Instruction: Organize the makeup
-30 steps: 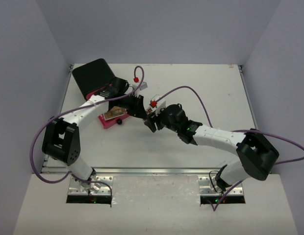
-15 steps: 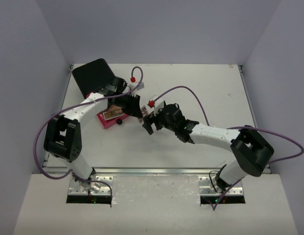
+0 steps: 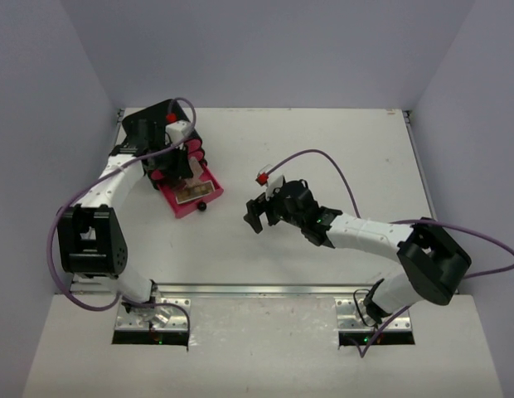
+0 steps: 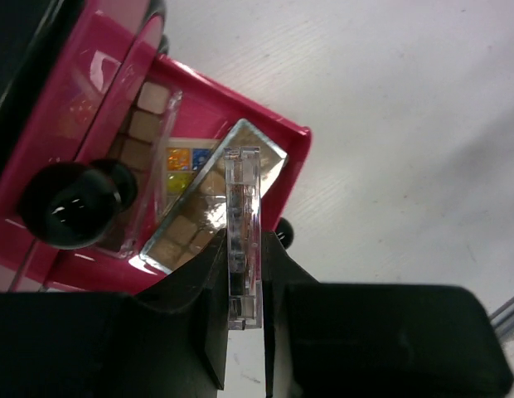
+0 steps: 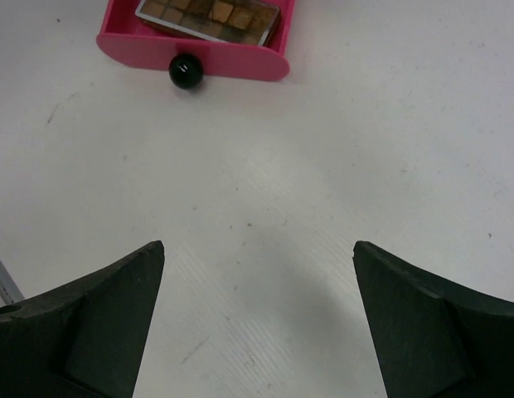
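My left gripper is shut on a thin, clear-edged makeup palette, held on edge over the open pink drawer. In the left wrist view my gripper clamps the palette's lower end. Below it, the drawer holds long brownish palettes and a square multicolour palette. My right gripper is open and empty over bare table, right of the drawer. In the right wrist view my open gripper faces the drawer front, with a brownish palette inside.
The large black box stands at the far left corner, the drawer pulled out toward the middle. A second pink drawer front with a big black knob sits left of the open one. The open drawer's knob points toward my right gripper.
My left gripper has swung from beside the right gripper at mid-table back left over the open drawer, carrying the palette. My right gripper stays near the middle, now apart from the left.
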